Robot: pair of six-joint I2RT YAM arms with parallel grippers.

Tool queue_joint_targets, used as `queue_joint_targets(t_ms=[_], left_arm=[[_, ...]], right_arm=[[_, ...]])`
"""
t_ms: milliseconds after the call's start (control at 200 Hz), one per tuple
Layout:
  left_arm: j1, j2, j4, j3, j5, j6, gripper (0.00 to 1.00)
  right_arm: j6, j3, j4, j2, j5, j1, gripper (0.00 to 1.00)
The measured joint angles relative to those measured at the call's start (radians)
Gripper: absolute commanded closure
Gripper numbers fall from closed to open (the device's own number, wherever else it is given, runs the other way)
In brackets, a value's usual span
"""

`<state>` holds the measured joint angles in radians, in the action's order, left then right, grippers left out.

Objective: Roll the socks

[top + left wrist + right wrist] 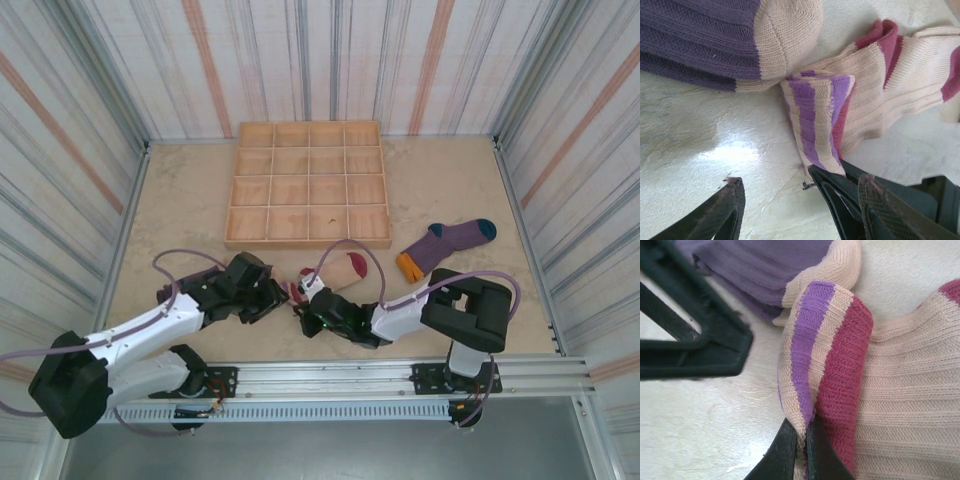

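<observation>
My right gripper (802, 432) is pressed together on the striped cuff (810, 355) of the cream sock (345, 268), pinching a fold of it up off the table. My left gripper (799, 185) is spread and grips nothing, its fingers (727, 207) low over the table just beside that cuff.

The wooden tray (300, 241) of square compartments lies at the far middle of the table. The purple sock with the teal toe (445, 245) lies flat just off the tray's near right corner, well apart from both grippers. The cream sock sits just in front of the tray's near edge, its maroon toe toward the right. The dark purple sock (695, 40) lies beside it, its tan toe (787, 30) touching the cream sock's cuff.
</observation>
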<state>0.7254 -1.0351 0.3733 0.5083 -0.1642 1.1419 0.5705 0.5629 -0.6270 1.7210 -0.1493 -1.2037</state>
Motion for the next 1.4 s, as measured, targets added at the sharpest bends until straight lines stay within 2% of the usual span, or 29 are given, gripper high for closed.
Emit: queue_joint_targets(t_ms=[276, 441, 631, 862, 977, 1398], left_arm=[[0.0, 0.008, -0.033, -0.031, 0.0, 0.0, 0.39], [0.003, -0.036, -0.073, -0.031, 0.009, 0.0, 0.41], [0.011, -0.09, -0.151, -0.031, 0.043, -0.001, 0.43], [0.016, -0.18, -0.257, -0.022, 0.071, -0.005, 0.45], [0.016, -0.24, -0.309, -0.012, 0.072, -0.01, 0.5], [0.043, -0.323, -0.446, -0.004, 0.115, -0.012, 0.49]], right_arm=[[0.253, -0.125, -0.286, 0.039, 0.356, 0.201, 1.0], [0.41, -0.147, -0.432, 0.11, 0.488, 0.266, 1.0], [0.569, -0.182, -0.551, 0.157, 0.544, 0.303, 1.0], [0.703, -0.188, -0.576, 0.174, 0.57, 0.322, 1.0], [0.752, -0.19, -0.581, 0.179, 0.574, 0.329, 1.0], [0.858, -0.195, -0.589, 0.191, 0.602, 0.356, 1.0]])
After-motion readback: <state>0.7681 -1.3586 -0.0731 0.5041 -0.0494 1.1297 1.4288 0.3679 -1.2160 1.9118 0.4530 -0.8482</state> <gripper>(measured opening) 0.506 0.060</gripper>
